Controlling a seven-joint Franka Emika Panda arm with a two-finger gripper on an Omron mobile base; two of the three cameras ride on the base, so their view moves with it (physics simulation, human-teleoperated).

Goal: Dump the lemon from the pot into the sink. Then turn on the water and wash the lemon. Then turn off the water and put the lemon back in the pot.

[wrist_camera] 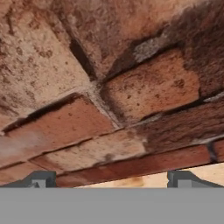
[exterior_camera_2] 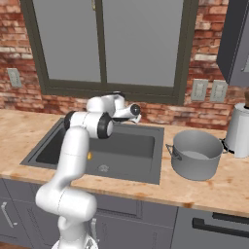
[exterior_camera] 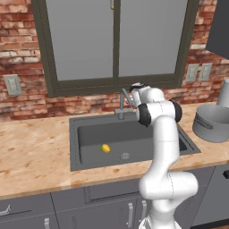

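Observation:
The yellow lemon [exterior_camera: 105, 148] lies on the floor of the dark grey sink [exterior_camera: 89, 134], a little left of the silver drain [exterior_camera: 125, 156]. In the right base view the lemon [exterior_camera_2: 89, 156] peeks out from behind my arm. The grey pot [exterior_camera: 212, 123] stands upright on the counter right of the sink and looks empty [exterior_camera_2: 196, 154]. The gooseneck tap [exterior_camera: 123, 102] rises behind the basin, with no stream showing. My gripper [wrist_camera: 111, 180] is up beside the tap, facing the brick wall at close range. It is open, with its fingertips [wrist_camera: 41, 179] far apart and nothing between them.
A pale tapered vessel [exterior_camera_2: 239, 130] stands on the counter right of the pot. Brick wall [wrist_camera: 109, 87] and the window frame [exterior_camera: 116, 82] close off the back. Wall outlets [exterior_camera_2: 208, 90] sit above the counter. Bare wooden counter [exterior_camera: 31, 152] stretches left of the sink.

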